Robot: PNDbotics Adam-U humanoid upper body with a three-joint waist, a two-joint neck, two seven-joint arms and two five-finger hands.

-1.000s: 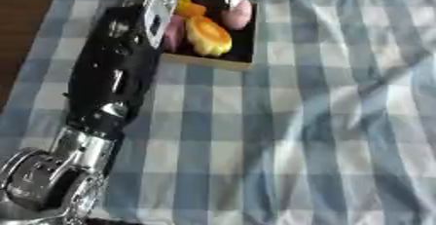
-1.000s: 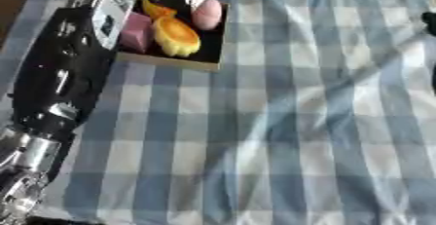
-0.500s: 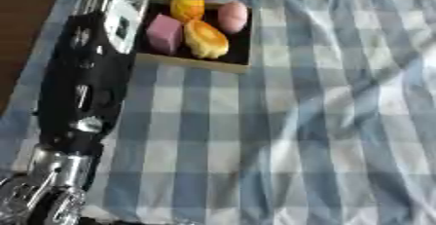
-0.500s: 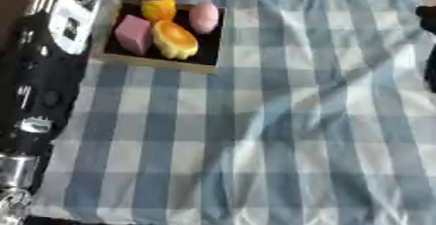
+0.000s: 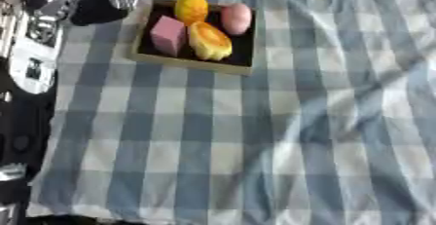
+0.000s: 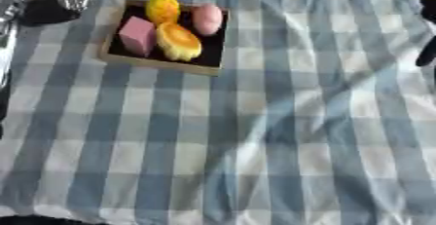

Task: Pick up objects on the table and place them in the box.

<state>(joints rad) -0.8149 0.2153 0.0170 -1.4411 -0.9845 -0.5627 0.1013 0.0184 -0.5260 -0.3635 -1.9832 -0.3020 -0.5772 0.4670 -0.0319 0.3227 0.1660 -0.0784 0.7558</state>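
A shallow box (image 5: 192,64) with a dark floor and a pale wooden rim sits on the table (image 5: 255,146), which is covered with a blue and white checked cloth (image 6: 281,136). The box lies toward the far left of the cloth, slightly askew. Four things rest inside it: a pink block (image 5: 168,35) at the left, a yellow-orange rounded thing (image 5: 208,41) just beside it to the right, an orange-yellow ball (image 5: 190,8) at the far side, and a pink egg-shaped thing (image 5: 236,18) to the right of the ball. They sit close together, some touching.

The left arm (image 5: 30,63), black with a silver-white plate, runs up the left edge of the left eye view. The left hand (image 5: 100,6) shows at the upper left, just beside the box's far left corner and outside its rim; it is a dark blurred mass with a silver part, and I cannot tell whether its fingers are spread or curled. It holds nothing that can be seen.

At the right edge of the right eye view a dark part of the right hand (image 6: 426,48) shows over the cloth, well apart from the box; its fingers cannot be made out either
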